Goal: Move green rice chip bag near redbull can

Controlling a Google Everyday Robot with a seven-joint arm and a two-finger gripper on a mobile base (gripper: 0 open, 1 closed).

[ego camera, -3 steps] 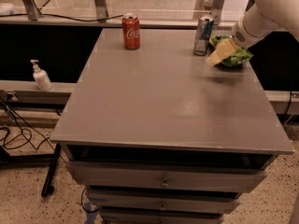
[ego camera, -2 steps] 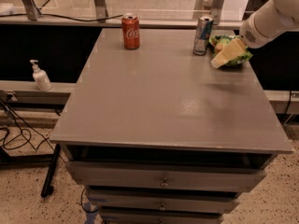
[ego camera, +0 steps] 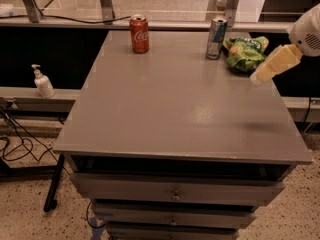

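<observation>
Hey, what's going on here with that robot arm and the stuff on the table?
A one-armed robot is working at a grey table. The green rice chip bag lies at the far right of the tabletop, just right of the redbull can, so the two sit close together. The gripper hangs in the air to the bag's right, apart from it. A Coca-Cola can stands further left.

The arm (ego camera: 307, 28) is cut off at the picture's edge — only the gripper (ego camera: 261, 74), held near the green rice chip bag (ego camera: 245, 51), is seen.
</observation>
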